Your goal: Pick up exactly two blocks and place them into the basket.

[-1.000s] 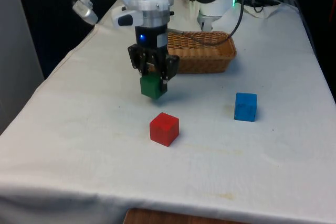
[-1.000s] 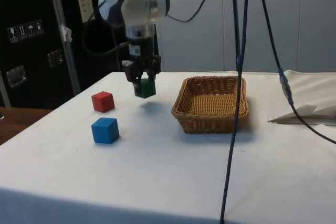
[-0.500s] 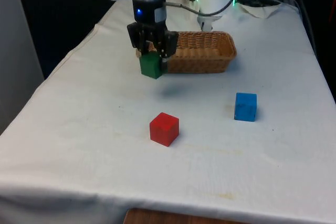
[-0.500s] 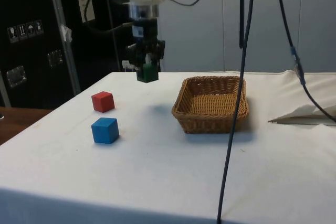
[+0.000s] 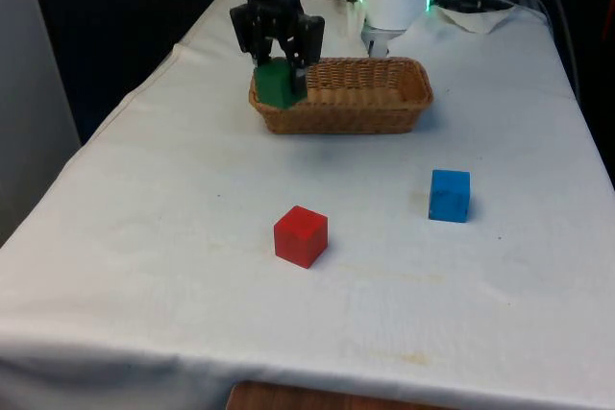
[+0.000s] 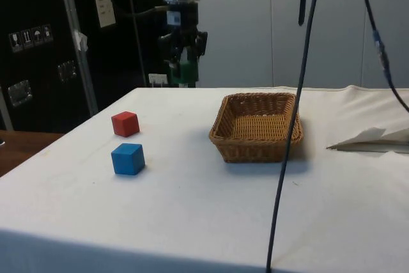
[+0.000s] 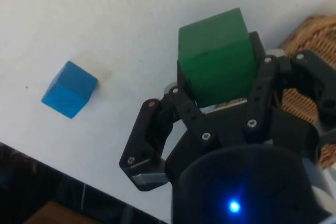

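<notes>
High in the upper middle of the front frame, the jaws (image 5: 279,62) hang above the counter (image 5: 192,237), closed on the green block (image 5: 275,83), which they carry clear of the cloth. From that camera the block overlaps the left end of the wicker basket (image 5: 384,103). The side frame puts the jaws (image 6: 183,55) and green block (image 6: 185,72) in the upper middle, left of the basket (image 6: 255,139) and well above its rim, not over its opening. Close up, the green block (image 7: 217,56) sits gripped on two opposite faces by the black fingers (image 7: 157,129), with a patch of basket weave (image 7: 315,30) at the right edge of the frame.

On the cloth, the red block (image 5: 301,235) lies at the centre of the front frame and the blue block (image 5: 450,195) to its right, well apart from it. The side frame has both on the left, the red block (image 6: 125,123) just above the blue block (image 6: 128,158), each resting flat and away from the basket. The blue block (image 7: 69,89) also appears at the left of the wrist frame, on the white cloth. The basket holds no block.
</notes>
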You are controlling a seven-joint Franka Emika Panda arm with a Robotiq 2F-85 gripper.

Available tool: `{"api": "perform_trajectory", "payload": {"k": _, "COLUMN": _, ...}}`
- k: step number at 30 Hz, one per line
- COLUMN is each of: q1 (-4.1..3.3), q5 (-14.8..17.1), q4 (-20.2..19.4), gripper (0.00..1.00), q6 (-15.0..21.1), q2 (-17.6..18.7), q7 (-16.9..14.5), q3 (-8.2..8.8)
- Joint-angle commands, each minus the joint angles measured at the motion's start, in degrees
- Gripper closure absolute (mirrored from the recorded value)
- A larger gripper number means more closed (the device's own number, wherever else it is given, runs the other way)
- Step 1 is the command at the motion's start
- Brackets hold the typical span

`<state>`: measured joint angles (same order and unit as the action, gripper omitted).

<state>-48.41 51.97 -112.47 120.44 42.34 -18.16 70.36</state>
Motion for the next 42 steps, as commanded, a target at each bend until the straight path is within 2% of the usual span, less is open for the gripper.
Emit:
{"api": "perform_trajectory", "payload": {"k": 1, "q1": -1.60, "q5": -1.0, "q4": -1.8, "gripper": 1.00, "q6": 0.4, "q2": -1.3, "q7": 0.1, "q3": 1.43}}
{"api": "perform_trajectory", "payload": {"k": 7, "q1": -2.46, "q5": -2.3, "q4": -3.6, "gripper": 1.00, "q6": 1.3, "q2": -3.2, "q7": 0.0, "q3": 1.78}}
{"api": "perform_trajectory", "payload": {"k": 11, "q1": -3.15, "q5": -2.0, "q4": -4.6, "gripper": 1.00, "q6": 2.2, "q2": -4.0, "q7": -0.3, "q3": 1.83}}
{"api": "perform_trajectory", "payload": {"k": 20, "q1": -4.07, "q5": -0.9, "q4": -6.1, "gripper": 1.00, "q6": 4.3, "q2": -5.2, "q7": -0.9, "q3": 1.55}}
{"api": "perform_trajectory", "payload": {"k": 21, "q1": -2.41, "q5": -1.4, "q4": -4.0, "gripper": 1.00, "q6": 2.6, "q2": -4.1, "q7": -0.1, "q3": 0.46}}
{"api": "perform_trajectory", "payload": {"k": 22, "q1": -4.18, "q5": -0.9, "q4": -6.3, "gripper": 1.00, "q6": 4.5, "q2": -5.4, "q7": -0.9, "q3": 1.49}}
{"api": "perform_trajectory", "payload": {"k": 26, "q1": -3.84, "q5": -1.1, "q4": -6.0, "gripper": 1.00, "q6": 4.5, "q2": -5.5, "q7": -0.3, "q3": 0.97}}
{"api": "perform_trajectory", "payload": {"k": 29, "q1": -4.07, "q5": -0.9, "q4": -6.8, "gripper": 1.00, "q6": 5.3, "q2": -6.0, "q7": -0.6, "q3": 1.09}}
{"api": "perform_trajectory", "payload": {"k": 30, "q1": -2.98, "q5": -1.4, "q4": -5.7, "gripper": 1.00, "q6": 4.0, "q2": -5.4, "q7": -0.2, "q3": 0.40}}
{"api": "perform_trajectory", "payload": {"k": 31, "q1": -4.18, "q5": -0.8, "q4": -7.0, "gripper": 1.00, "q6": 5.6, "q2": -6.2, "q7": -0.8, "q3": 1.09}}
{"api": "perform_trajectory", "payload": {"k": 36, "q1": -4.70, "q5": 0.0, "q4": -8.6, "gripper": 1.00, "q6": 7.8, "q2": -7.8, "q7": -1.8, "q3": 0.80}}
{"api": "perform_trajectory", "payload": {"k": 37, "q1": -3.50, "q5": -0.7, "q4": -7.2, "gripper": 1.00, "q6": 6.1, "q2": -6.9, "q7": -1.0, "q3": 0.11}}
{"api": "perform_trajectory", "payload": {"k": 38, "q1": -4.70, "q5": 0.1, "q4": -8.9, "gripper": 1.00, "q6": 8.2, "q2": -8.2, "q7": -2.0, "q3": 0.74}}
{"api": "perform_trajectory", "payload": {"k": 42, "q1": -4.93, "q5": 0.0, "q4": -9.9, "gripper": 1.00, "q6": 10.0, "q2": -9.7, "q7": -2.9, "q3": 0.97}}
